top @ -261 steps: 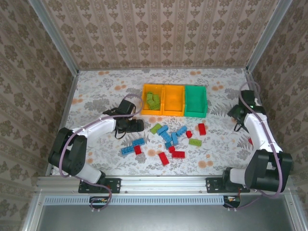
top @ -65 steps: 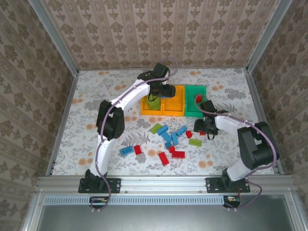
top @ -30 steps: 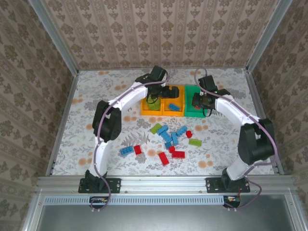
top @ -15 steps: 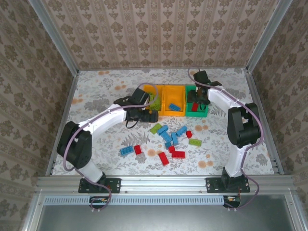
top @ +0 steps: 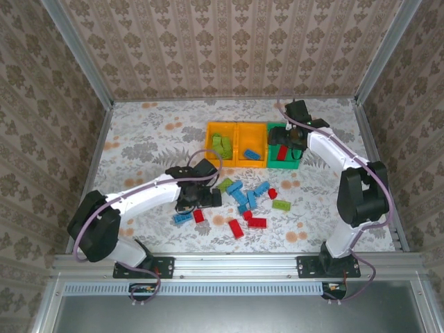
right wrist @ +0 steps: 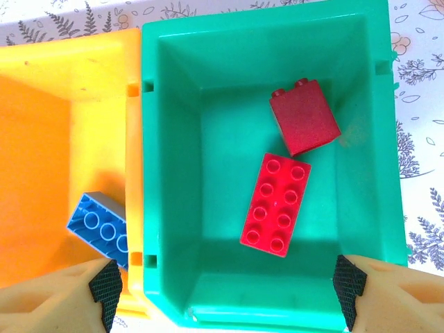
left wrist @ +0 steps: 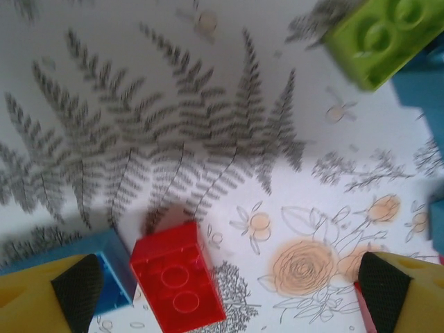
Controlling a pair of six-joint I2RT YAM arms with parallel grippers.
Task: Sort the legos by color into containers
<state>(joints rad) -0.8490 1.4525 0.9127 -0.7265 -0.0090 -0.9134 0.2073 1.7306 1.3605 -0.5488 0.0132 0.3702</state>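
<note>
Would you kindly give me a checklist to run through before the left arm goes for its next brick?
1. Left pincer open: ok, fingers wide apart.
2. Red brick centred between them: not ok, it lies nearer one finger, beside a blue brick.
3. Right pincer open and empty: ok, above the green bin.
4. Green bin holds red only: ok, two red bricks.
5. Orange bin beside it holds blue: ok, one blue piece shows.
6. Table sorted: not ok, loose bricks lie on it.
</note>
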